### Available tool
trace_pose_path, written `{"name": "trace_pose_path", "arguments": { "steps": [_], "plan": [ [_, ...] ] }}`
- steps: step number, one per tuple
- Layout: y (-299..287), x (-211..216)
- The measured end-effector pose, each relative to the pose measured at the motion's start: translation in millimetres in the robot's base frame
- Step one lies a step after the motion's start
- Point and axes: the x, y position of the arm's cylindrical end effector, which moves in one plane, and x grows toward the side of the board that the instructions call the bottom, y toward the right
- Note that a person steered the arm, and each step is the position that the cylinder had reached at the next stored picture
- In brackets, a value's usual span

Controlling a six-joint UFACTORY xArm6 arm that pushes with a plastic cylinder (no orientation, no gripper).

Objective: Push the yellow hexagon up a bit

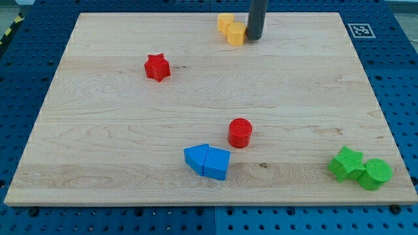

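Observation:
Two yellow blocks sit touching near the top edge of the wooden board. The left one is higher in the view; the right one, a yellow hexagon, is slightly lower. My tip is the lower end of a dark rod that comes down from the view's top. It stands right against the hexagon's right side.
A red star lies at the upper left. A red cylinder stands near the middle, with two touching blue blocks below it. A green star and a green cylinder sit at the bottom right corner.

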Motion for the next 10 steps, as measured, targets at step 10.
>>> {"name": "trace_pose_path", "arguments": {
  "steps": [10],
  "plan": [
    [-63,35]
  ]
}}
